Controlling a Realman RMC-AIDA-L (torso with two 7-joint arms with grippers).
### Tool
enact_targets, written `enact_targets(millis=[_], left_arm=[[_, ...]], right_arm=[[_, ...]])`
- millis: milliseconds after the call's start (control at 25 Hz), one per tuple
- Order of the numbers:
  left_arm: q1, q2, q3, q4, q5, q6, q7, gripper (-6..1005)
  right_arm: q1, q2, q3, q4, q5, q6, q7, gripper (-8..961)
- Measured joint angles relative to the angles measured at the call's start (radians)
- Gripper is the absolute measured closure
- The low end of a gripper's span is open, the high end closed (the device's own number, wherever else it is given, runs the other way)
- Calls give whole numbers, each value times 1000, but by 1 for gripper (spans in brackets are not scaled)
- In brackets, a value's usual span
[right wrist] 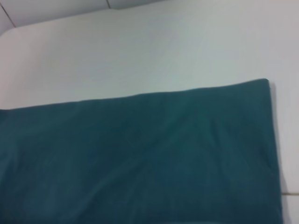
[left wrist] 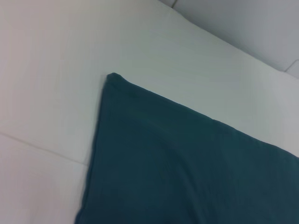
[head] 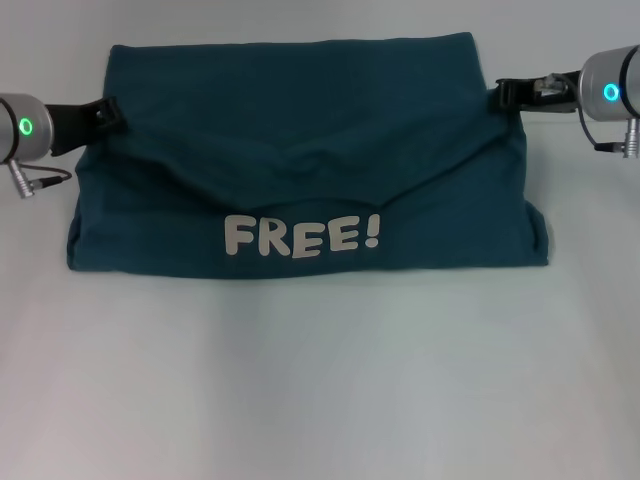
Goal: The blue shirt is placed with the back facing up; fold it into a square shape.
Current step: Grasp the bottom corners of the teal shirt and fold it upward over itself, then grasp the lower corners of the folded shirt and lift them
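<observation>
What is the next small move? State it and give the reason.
Probably ease the left gripper and right gripper outward, off the blue shirt's side edges. The far half is still being folded over toward the FREE! print, and the bundle is wider than deep, so a sideways fold likely follows.

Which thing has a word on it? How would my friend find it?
Look at the white table. Lying in the middle, between the left pincer and right pincer, is the blue shirt, being folded. Only it says "FREE!" in pale letters.

white table, blue shirt being folded, two corners held up
</observation>
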Motion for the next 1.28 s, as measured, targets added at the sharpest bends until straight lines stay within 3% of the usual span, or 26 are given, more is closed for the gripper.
enact_targets(millis=[80, 240, 520, 720, 800, 840, 1120, 1280], left_arm=[[-1, -2, 0, -7, 0, -11, -16, 884], [11, -5, -12, -14, -9, -30, -54, 770], [74, -30, -58, 56, -40, 2, -56, 612], [169, -39, -62, 146, -159, 113, 41, 486], [212, -39, -64, 161, -242, 183, 150, 427], [259, -41, -64, 174, -341, 267, 329, 398], [325, -47, -89, 182, -428, 378, 654, 418], [340, -52, -107, 175, -424, 364, 774, 430]], right_arm=[[6, -11, -4, 24, -1, 4, 3, 914], [4, -14, -5, 24, -2, 7, 4, 897], [-45, -27, 42, -47, 41, -118, -3, 605], [-201, -17, 94, -181, 249, -346, -108, 426], [-271, -14, 99, -197, 350, -425, -174, 389], [-351, -13, 101, -200, 459, -503, -257, 370], [-527, -12, 121, -194, 633, -659, -412, 370], [-565, -5, 146, -177, 639, -693, -456, 370]])
